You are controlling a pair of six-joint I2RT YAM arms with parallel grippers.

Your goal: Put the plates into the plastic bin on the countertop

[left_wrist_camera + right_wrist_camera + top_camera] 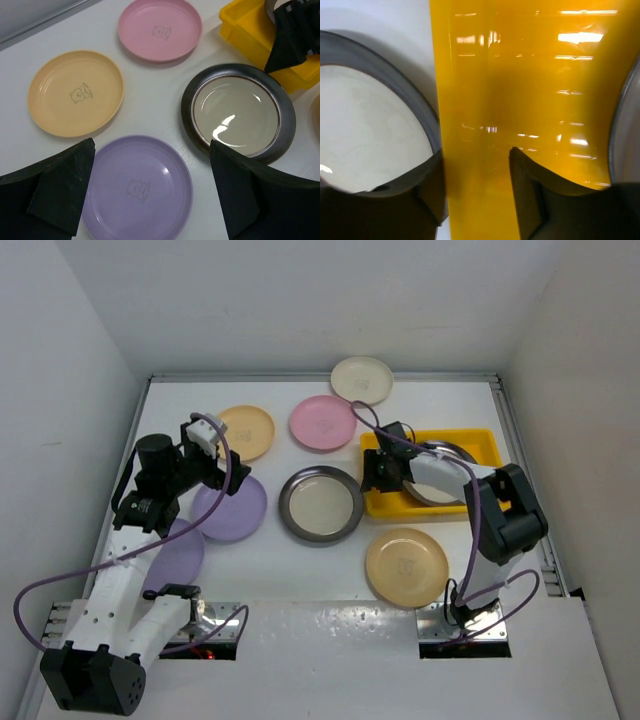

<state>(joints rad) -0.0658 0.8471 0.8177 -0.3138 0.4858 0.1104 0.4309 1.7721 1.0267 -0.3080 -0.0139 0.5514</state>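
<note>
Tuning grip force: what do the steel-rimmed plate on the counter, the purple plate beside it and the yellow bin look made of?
Steel-rimmed plate: dull metal rim, glossy cream centre with sharp glare, perhaps enamel. Purple plate: likely plastic or melamine, satin sheen, printed bear mark. Yellow bin: glossy plastic, streaked light reflections.

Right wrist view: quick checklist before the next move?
1. right gripper open and empty: not ok; it is half open and closing.
2. right gripper lined up on a plate: not ok; it straddles the plastic bin wall.
3. first steel-rimmed plate inside the plastic bin: ok.
4. second steel-rimmed plate flat on the countertop beside the plastic bin: ok.
5. left gripper open above the purple plate: ok.
</note>
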